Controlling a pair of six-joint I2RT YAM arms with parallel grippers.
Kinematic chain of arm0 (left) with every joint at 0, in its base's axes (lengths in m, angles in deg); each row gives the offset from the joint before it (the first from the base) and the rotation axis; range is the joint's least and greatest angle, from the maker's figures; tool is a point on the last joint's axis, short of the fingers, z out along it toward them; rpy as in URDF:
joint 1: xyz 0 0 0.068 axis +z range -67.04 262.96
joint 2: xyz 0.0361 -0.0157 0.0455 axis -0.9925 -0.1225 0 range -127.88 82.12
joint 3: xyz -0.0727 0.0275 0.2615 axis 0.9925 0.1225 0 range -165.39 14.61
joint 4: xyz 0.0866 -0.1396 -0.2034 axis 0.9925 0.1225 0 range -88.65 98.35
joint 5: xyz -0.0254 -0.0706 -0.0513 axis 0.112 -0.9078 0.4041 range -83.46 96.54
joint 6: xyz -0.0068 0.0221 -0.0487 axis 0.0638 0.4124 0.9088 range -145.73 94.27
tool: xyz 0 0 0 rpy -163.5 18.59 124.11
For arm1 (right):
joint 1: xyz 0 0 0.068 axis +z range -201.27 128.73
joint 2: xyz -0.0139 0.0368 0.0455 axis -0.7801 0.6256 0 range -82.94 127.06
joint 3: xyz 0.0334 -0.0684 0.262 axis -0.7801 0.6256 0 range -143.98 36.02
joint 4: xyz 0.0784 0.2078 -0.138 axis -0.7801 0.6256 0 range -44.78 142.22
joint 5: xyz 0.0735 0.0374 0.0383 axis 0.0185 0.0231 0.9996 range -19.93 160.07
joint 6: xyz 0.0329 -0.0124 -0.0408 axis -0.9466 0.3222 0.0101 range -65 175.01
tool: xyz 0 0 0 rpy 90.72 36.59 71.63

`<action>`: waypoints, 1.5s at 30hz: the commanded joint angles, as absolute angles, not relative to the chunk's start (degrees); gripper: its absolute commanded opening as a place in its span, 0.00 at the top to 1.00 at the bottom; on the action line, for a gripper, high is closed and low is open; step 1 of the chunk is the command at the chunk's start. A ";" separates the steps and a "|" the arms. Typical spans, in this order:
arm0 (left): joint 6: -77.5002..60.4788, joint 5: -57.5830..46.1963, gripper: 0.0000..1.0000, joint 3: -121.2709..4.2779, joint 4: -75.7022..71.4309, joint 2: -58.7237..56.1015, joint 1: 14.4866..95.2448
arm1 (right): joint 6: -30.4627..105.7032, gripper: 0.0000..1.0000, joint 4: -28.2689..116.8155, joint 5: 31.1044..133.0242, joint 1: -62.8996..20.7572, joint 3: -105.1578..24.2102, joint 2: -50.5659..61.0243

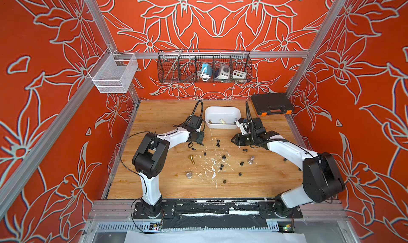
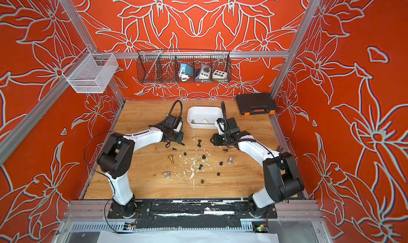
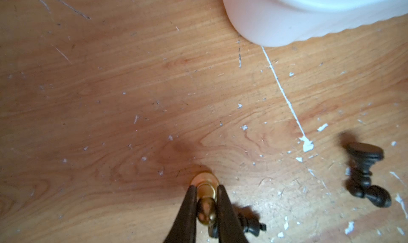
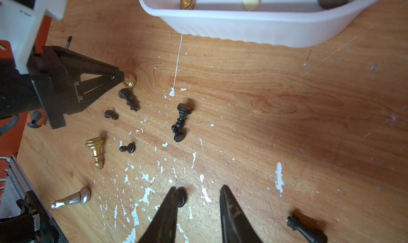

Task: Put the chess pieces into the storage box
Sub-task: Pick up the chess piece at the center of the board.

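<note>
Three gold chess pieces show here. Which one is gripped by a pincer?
The small gold piece clamped in the left pincer. The others are free: a larger gold piece lies on the table, a third gold piece sits inside the storage box.

I read a paint-flecked wooden table (image 1: 154,120) — on it the white storage box (image 1: 221,126), a black case (image 1: 271,102), scattered chess pieces (image 1: 223,157).

Chess pieces (image 2: 203,157) (mostly black) near storage box (image 2: 203,126)
</note>
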State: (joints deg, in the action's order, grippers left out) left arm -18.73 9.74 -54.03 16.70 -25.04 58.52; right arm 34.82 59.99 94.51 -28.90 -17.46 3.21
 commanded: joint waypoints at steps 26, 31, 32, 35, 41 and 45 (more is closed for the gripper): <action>-19.93 5.42 0.87 -67.96 18.13 -26.67 58.27 | 35.32 0.68 61.91 92.34 -29.04 -16.37 1.09; -20.87 4.60 0.87 -74.80 20.16 -30.04 58.18 | 35.58 0.68 62.25 92.65 -29.11 -16.37 1.00; -20.94 4.45 0.87 -76.23 20.47 -30.74 58.22 | 35.57 0.68 62.27 92.63 -29.04 -16.28 0.96; -20.98 3.82 0.87 -80.72 20.71 -33.33 58.17 | 35.81 0.68 62.50 92.69 -29.09 -16.28 0.82; -21.09 3.04 0.87 -91.45 23.10 -40.85 58.09 | 36.44 0.68 64.09 92.27 -29.13 -16.32 0.15; -21.16 2.41 0.86 -97.74 24.97 -45.14 58.09 | 36.88 0.68 65.12 91.64 -29.13 -16.28 -0.84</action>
State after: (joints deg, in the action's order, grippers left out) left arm -20.43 3.57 -94.43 22.23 -43.09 58.47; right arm 35.45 63.40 92.83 -28.90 -16.95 1.12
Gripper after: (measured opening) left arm 0.137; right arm 0.323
